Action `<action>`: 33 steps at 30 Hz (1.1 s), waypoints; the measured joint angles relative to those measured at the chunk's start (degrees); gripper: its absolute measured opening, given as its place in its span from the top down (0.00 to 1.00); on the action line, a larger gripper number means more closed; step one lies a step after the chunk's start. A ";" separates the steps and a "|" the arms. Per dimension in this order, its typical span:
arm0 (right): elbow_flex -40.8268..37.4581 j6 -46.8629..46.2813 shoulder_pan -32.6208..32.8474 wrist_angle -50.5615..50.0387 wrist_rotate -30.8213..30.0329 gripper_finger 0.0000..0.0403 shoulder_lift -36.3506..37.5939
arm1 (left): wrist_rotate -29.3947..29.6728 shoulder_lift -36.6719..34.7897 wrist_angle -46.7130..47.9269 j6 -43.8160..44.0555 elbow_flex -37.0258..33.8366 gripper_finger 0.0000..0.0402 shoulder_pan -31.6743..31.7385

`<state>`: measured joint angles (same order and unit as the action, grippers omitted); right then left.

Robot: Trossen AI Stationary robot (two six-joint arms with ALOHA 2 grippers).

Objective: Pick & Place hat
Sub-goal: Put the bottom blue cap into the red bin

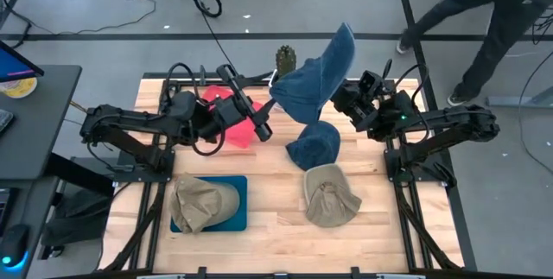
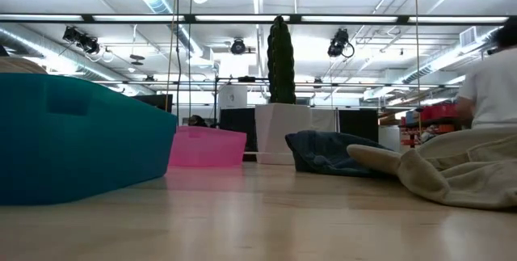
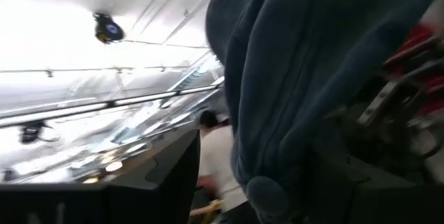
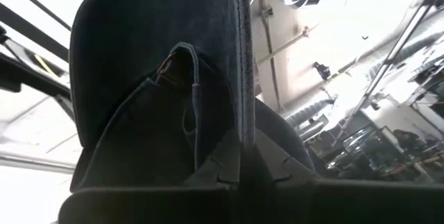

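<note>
Wooden tabletop (image 1: 268, 227) on a grey floor, seen from above, with a person walking past its far right corner. A dark blue hat (image 1: 315, 76) is held up in the air over the far middle of the tabletop. The right claw (image 1: 344, 98) is clenched on its edge; the wrist view shows the fabric pinched between the fingers. The left claw (image 1: 263, 132) sits just beside the hat, over a pink bin (image 1: 232, 115); it is open, but just how far, and whether it is moving, cannot be told. Another blue hat (image 1: 313, 145) lies mid-tabletop, a tan hat (image 1: 330, 197) near the front edge, and another tan hat (image 1: 200, 201) rests on a blue bin (image 1: 237, 206) at the front left.
</note>
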<state>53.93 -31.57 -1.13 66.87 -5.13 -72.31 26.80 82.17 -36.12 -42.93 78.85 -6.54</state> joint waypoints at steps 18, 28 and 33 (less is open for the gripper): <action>0.00 -1.77 -0.02 -0.20 3.10 0.98 0.02 | -4.21 0.00 0.31 1.50 0.00 0.62 -0.01; 0.00 -1.87 -0.02 -1.33 3.13 0.98 0.04 | -4.21 0.00 0.36 1.18 0.00 0.92 -0.01; 0.00 -3.53 0.00 -3.38 3.13 0.97 0.04 | -4.07 0.00 0.36 -4.27 0.00 0.93 -0.01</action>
<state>53.93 -35.10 -1.13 63.50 -2.00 -72.27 22.73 82.17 -35.77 -47.20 78.85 -6.55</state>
